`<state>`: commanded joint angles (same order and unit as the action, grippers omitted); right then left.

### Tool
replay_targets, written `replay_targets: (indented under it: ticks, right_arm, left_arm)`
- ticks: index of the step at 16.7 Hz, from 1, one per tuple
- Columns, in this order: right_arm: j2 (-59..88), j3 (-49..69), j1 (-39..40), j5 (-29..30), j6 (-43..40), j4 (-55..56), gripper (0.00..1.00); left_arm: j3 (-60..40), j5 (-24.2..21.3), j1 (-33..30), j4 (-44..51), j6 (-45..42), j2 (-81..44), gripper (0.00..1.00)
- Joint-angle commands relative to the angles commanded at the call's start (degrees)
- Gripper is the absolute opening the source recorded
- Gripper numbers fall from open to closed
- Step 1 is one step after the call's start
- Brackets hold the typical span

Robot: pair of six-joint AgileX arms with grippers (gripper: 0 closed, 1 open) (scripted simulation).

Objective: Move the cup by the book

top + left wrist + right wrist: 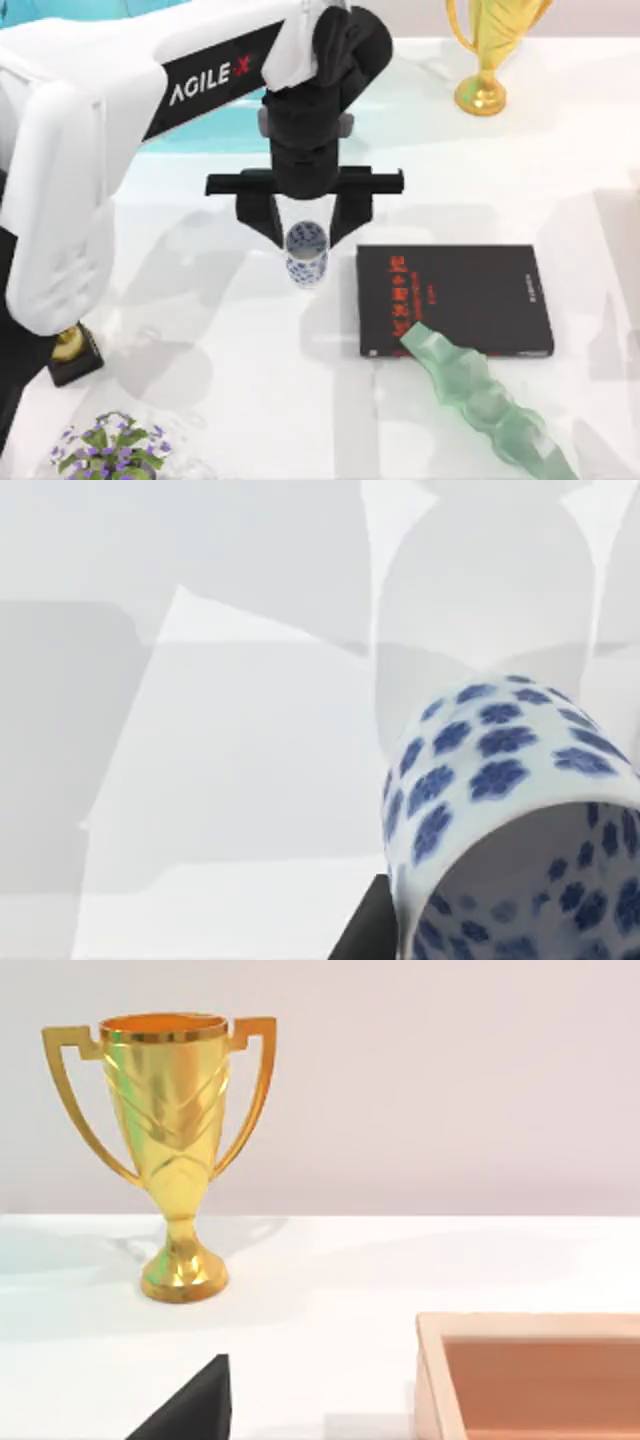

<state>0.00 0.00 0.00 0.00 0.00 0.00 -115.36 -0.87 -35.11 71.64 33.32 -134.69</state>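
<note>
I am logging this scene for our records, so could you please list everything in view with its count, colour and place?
cup: one, white with blue flowers, upright mid-table, just left of the book, between the left gripper's fingers.
book: one, black with red lettering, flat, right of centre.
gold trophy: one, far edge, right of centre.
pale green wavy object: one, translucent, from the book's near edge toward the near right.
trophy base: one, gold on black, left edge, partly behind the left arm.
purple flowers: one bunch, near left corner.
tan tray: one, seen in the right wrist view.
table: one, white.
left gripper: one, black, straddling the cup.
</note>
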Motion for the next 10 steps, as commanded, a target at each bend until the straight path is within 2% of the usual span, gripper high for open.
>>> replay_targets:
  ticks: [4,10]
  right_arm:
    - [0.0,0.0,0.0,0.0,0.0,0.0,1.0]
    - [0.0,0.0,0.0,0.0,0.0,0.0,1.0]
  left_arm:
    - [0.0,0.0,0.0,0.0,0.0,0.0,0.98]
    - [0.0,0.0,0.0,0.0,0.0,0.0,1.0]
